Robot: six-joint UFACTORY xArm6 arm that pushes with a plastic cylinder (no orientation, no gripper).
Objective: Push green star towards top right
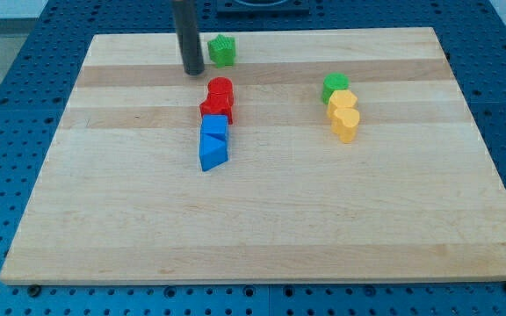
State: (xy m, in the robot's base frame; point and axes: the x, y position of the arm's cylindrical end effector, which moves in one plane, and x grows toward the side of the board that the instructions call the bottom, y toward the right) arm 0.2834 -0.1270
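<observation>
Green star point(222, 50) sits just right of my tip point(193, 72), slightly above, not touching. No gripper; rod only. Risk: off-centre contact slides star off top edge instead of rightward.

Wooden board point(262, 219), pale planks, sits on a blue perforated bench point(7, 132). On it: green star point(222, 50) near top edge, my tip point(192, 72) just to its left. Mid-board column: red cylinder point(220, 89), red block point(215, 109), blue cube point(214, 128), blue wedge-like block point(213, 153). To the right: green cylinder point(335, 86), two yellow blocks point(343, 115), touching.
</observation>
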